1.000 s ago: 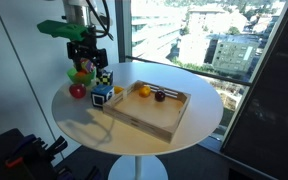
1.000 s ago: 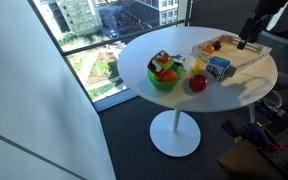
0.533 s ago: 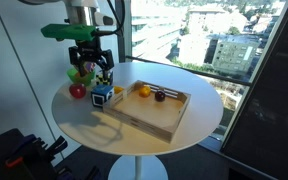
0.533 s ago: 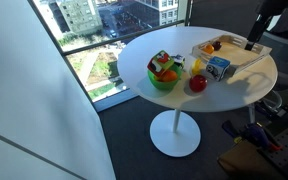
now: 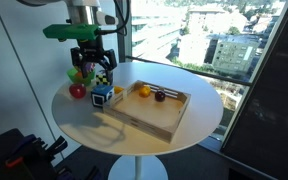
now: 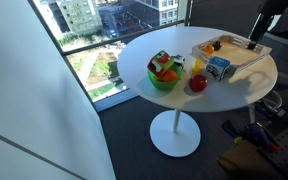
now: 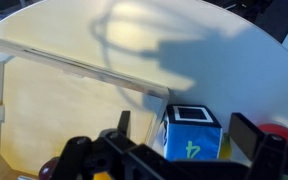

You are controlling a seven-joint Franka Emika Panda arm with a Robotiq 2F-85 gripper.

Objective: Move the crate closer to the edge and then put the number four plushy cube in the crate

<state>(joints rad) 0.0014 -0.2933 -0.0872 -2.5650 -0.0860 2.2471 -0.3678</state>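
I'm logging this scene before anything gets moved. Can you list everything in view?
Table: one, white, round, by the window.
Crate: one, light wood, on the table.
Items in the crate: two, one orange-yellow, one dark red.
Plushy cubes: three, one blue with a 4, outside the crate at its corner, one red and green, on the bowl, and one black patterned, behind the blue one.
Red fruit: one, between the blue cube and the bowl.
Bowl: one, green, holding an orange fruit with a plushy cube on top.
Gripper: one, black, open, above the blue cube.

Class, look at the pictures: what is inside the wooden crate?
An orange fruit and a dark fruit lie at one end of the crate. Its near wall hides a strip of the floor.
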